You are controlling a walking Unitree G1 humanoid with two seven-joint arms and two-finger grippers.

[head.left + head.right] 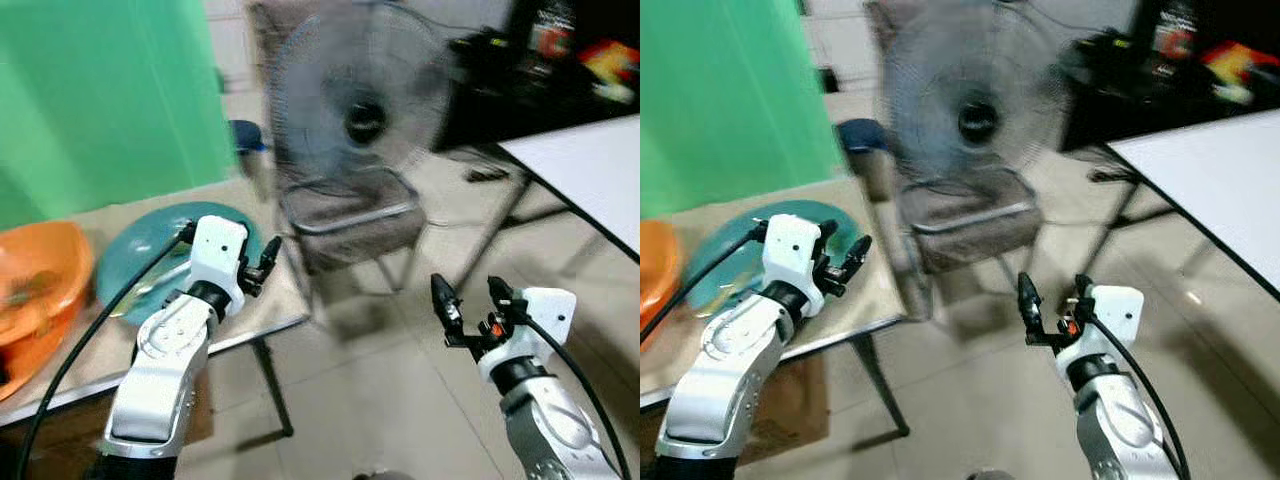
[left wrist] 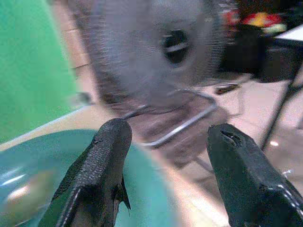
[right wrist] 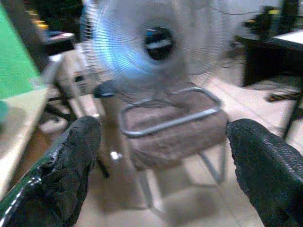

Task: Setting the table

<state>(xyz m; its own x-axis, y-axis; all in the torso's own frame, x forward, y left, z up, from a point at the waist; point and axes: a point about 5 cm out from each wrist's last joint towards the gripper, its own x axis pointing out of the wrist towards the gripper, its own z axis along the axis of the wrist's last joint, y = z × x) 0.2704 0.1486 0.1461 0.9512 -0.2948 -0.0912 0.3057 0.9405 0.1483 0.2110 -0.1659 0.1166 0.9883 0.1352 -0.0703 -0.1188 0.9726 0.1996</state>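
Note:
A teal plate (image 1: 140, 255) lies on a small beige table (image 1: 275, 305) at the left. Beside it, at the far left, sits an orange bowl (image 1: 35, 285). My left gripper (image 1: 262, 262) hovers over the plate's right rim, open and holding nothing; in the left wrist view the plate (image 2: 28, 189) lies beneath its fingers (image 2: 102, 161). Low on the right, my right gripper (image 1: 466, 290) is open and empty above the tiled floor, pointing toward the chair. A white table (image 1: 600, 160) stands at the right.
A large standing fan (image 1: 360, 100) rests on a brown cushioned chair (image 1: 350, 215) between the two tables. A green screen (image 1: 100, 90) rises behind the beige table. Dark shelving with cluttered items (image 1: 560, 50) lines the back right. Open floor lies ahead of the right gripper.

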